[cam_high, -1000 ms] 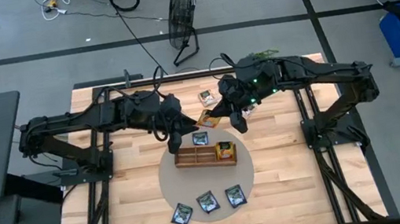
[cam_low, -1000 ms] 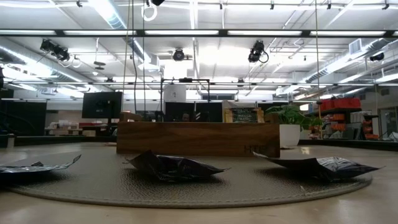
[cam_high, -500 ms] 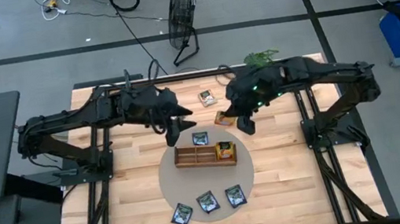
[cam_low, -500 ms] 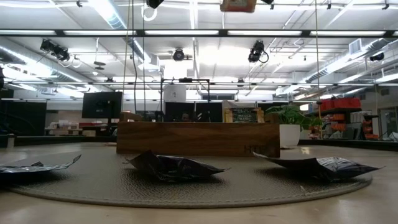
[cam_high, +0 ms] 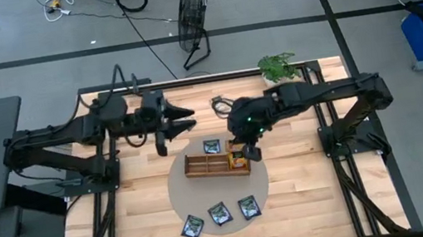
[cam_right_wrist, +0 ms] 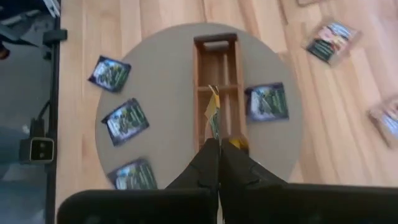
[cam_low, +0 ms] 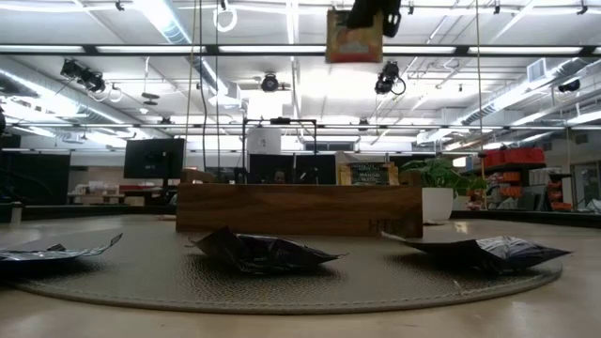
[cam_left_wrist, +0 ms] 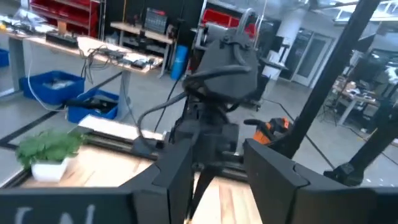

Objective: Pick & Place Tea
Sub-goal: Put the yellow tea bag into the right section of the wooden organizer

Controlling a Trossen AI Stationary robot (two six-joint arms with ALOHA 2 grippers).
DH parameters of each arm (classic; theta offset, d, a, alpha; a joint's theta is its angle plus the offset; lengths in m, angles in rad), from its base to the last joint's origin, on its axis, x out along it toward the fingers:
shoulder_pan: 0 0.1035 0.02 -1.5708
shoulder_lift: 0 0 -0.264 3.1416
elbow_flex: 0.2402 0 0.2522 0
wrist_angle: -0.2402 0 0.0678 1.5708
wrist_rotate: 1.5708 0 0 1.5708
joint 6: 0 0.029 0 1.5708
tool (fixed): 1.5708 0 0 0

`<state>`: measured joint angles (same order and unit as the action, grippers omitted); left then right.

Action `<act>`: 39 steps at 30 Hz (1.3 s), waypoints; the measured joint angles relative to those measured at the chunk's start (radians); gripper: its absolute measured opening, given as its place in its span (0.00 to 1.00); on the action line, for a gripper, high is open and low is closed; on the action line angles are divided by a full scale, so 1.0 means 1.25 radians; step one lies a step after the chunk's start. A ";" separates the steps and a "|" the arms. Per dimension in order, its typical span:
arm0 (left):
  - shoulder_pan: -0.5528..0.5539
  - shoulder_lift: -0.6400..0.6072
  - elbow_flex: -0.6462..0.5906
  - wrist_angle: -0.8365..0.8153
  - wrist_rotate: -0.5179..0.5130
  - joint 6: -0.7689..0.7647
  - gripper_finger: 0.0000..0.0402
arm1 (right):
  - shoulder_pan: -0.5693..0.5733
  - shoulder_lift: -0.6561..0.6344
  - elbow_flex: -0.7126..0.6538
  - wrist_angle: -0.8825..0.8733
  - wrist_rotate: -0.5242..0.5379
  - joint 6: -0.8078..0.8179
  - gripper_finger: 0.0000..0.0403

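My right gripper point(cam_high: 240, 143) is shut on an orange tea packet point(cam_low: 354, 36), high over the right part of the long wooden tray point(cam_high: 212, 165). The packet shows edge-on in the right wrist view point(cam_right_wrist: 213, 113). Another orange packet point(cam_high: 239, 160) stands in the tray's right compartment. A dark blue packet point(cam_high: 212, 146) lies flat on the round mat point(cam_high: 179, 192) by the tray's far side, and three more point(cam_high: 219, 213) lie flat near the mat's near edge. My left gripper point(cam_high: 185, 120) is open and empty, left of the tray and beyond it. My right gripper pinches the orange packet's top edge point(cam_low: 362, 13) between its two fingers, from above, pointing down. The packet hangs upright below the fingers point(cam_right_wrist: 206, 163), lifted clear above the tray.
A white-and-brown packet point(cam_right_wrist: 333, 40) and another point(cam_right_wrist: 385, 121) lie on the bare wood beyond the mat. A small potted plant point(cam_high: 277, 65) stands at the table's far edge. Bare wood lies to the left and right of the mat.
My right gripper has carried the orange packet from the wood beyond the mat toward the near edge until it is over the tray; in the low view the packet has come down into the picture. My left gripper has drawn back toward the table's left and far edges.
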<state>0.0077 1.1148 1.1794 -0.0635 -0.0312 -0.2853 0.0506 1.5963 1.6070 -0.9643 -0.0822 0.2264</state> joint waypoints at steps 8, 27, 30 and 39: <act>0.002 -0.133 -0.163 0.031 -0.025 -0.042 0.35 | 0.005 -0.004 -0.181 0.141 -0.012 0.004 0.00; 0.042 -0.229 -0.283 0.009 -0.034 -0.083 0.35 | 0.008 0.001 -0.440 0.393 0.039 0.042 0.00; 0.042 -0.229 -0.283 0.009 -0.033 -0.083 0.35 | 0.008 0.007 -0.452 0.420 0.044 0.039 0.00; 0.041 -0.229 -0.283 0.003 -0.033 -0.083 0.35 | 0.008 0.032 -0.455 0.430 0.053 0.036 0.00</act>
<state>0.0594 0.8284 0.8257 -0.0594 -0.0724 -0.3897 0.0608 1.6360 1.0387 -0.4268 -0.0161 0.2711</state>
